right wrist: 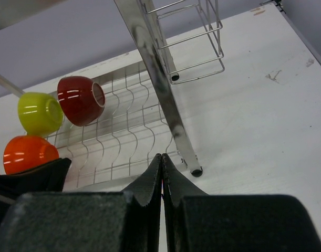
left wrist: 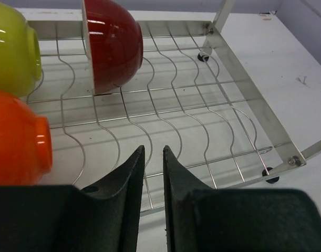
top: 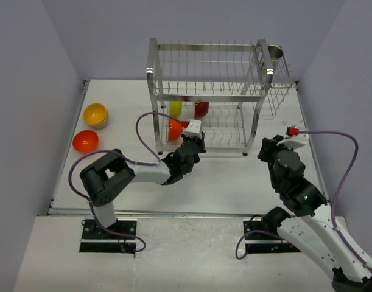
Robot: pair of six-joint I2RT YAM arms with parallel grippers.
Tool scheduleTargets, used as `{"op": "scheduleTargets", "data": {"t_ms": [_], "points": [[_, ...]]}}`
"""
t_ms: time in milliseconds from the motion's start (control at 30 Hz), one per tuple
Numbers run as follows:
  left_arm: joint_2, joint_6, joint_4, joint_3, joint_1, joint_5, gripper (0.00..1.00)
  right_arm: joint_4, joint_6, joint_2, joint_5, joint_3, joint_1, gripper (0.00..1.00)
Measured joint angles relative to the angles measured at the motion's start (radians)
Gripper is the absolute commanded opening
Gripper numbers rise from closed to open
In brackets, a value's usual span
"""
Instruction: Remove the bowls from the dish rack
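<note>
Bowls are sitting apart: yellow bowl [top: 95, 114] and orange-red bowl [top: 85, 141] on the counter [top: 234, 176] far left; orange bowl [top: 173, 129], lime-green bowl [top: 175, 109] and dark red bowl [top: 201, 109] in the dish rack [top: 207, 47], lower tier. The left gripper [left wrist: 153, 152] is hovering beside the orange bowl, slightly parted, empty. The right gripper [right wrist: 161, 157] is hanging clenched, empty, right of the rack.

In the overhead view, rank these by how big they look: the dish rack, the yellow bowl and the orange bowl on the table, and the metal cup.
1. dish rack, by far the largest
2. yellow bowl and orange bowl: they look alike, so not ranked
3. metal cup, smallest
</note>
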Motion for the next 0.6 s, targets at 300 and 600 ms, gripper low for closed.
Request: {"op": "scheduleTargets", "data": {"t_ms": [300,600], "points": [[-0.436,-0.06,-0.098,-0.273,0.017,0.048,0.31,0.0,-0.003,0.005,-0.028,-0.003,0.0,0.03],[-0.89,-0.182,-0.654,-0.209,0.145,0.067,0.44,0.007,-0.012,-0.015,-0.065,-0.003,0.0,0.28]]}}
